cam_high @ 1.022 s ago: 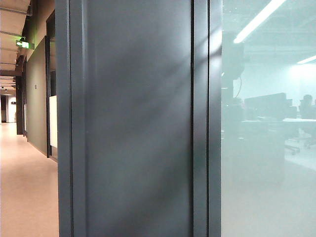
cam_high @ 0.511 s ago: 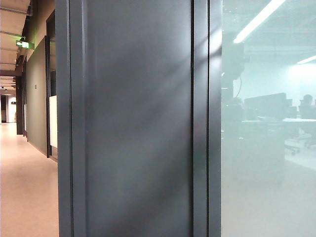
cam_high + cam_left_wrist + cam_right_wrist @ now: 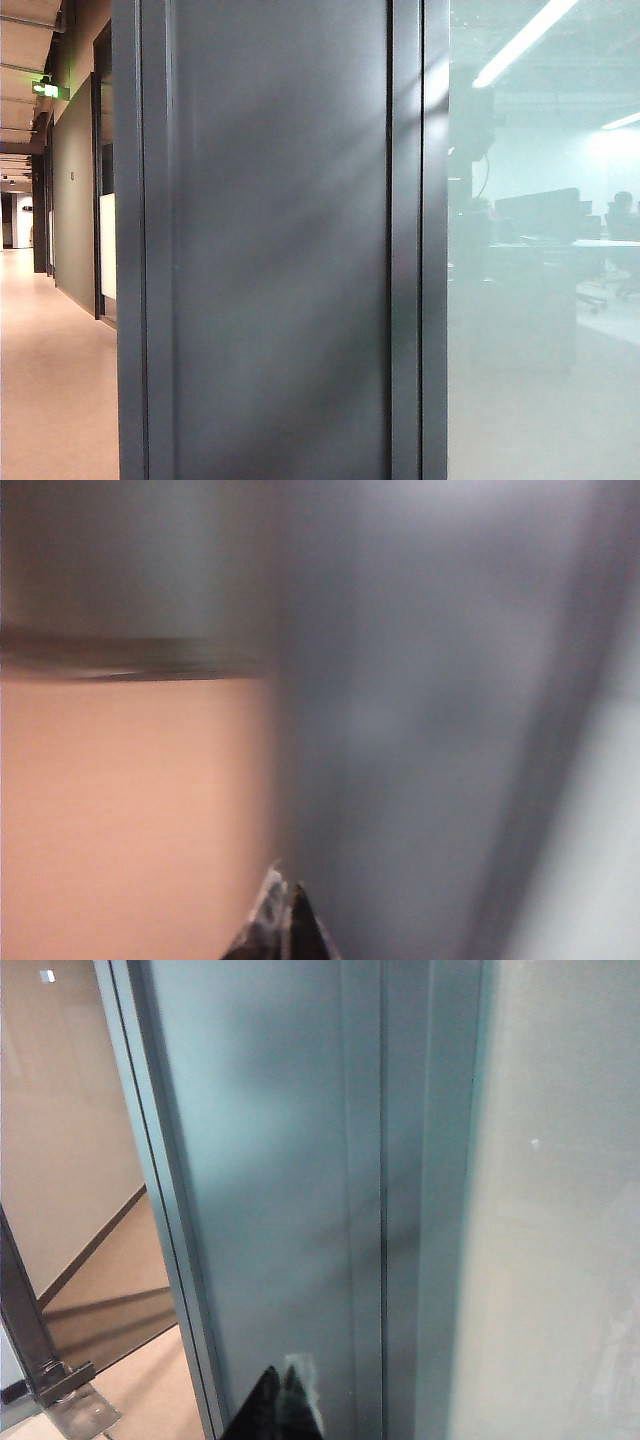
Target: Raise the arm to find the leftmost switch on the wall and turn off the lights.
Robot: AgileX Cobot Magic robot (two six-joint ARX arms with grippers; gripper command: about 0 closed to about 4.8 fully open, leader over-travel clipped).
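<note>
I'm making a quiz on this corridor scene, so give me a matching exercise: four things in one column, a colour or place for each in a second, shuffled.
Things:
1. wall
2. exit sign
3. corridor floor
4. ceiling light strip

Descriptions:
A. glowing green, high up at far left
B. bright white, seen through the frosted glass on the right
C. grey metal, filling the middle
D. pale peach, lower left

Pairs: 1-C, 2-A, 3-D, 4-B

The left gripper and right gripper both show closed fingertips near the wall; neither appears in the exterior view.
</note>
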